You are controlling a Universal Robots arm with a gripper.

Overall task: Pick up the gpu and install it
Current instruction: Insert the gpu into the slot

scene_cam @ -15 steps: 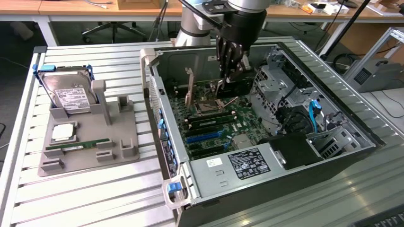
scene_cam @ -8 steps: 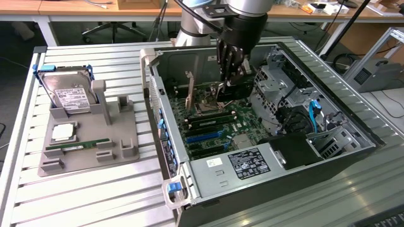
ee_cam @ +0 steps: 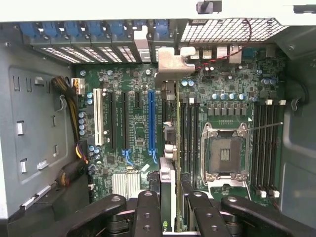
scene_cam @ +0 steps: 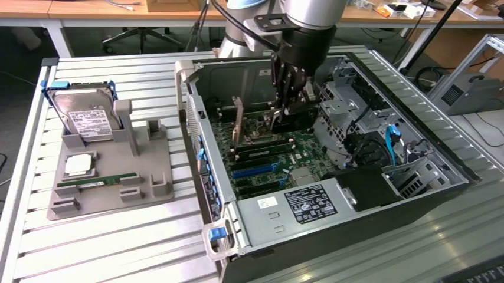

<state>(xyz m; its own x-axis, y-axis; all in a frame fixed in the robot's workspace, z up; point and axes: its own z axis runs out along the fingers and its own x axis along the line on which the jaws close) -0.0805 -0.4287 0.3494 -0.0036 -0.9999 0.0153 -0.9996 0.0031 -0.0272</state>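
My gripper reaches down into the open computer case and is shut on the gpu, a thin dark card held on edge. The wrist view looks along the card: the black fingers clamp the gpu from both sides, and its silvery bracket is still short of the slot openings in the case's back wall. The card stands upright over the motherboard, beside the long blue slot on the side toward the memory slots. I cannot tell whether its lower edge sits in a slot.
A grey fixture on the exterior view's left carries a hard drive, a processor chip and a green memory stick. Inside the case are the processor socket, drive cages and a power supply.
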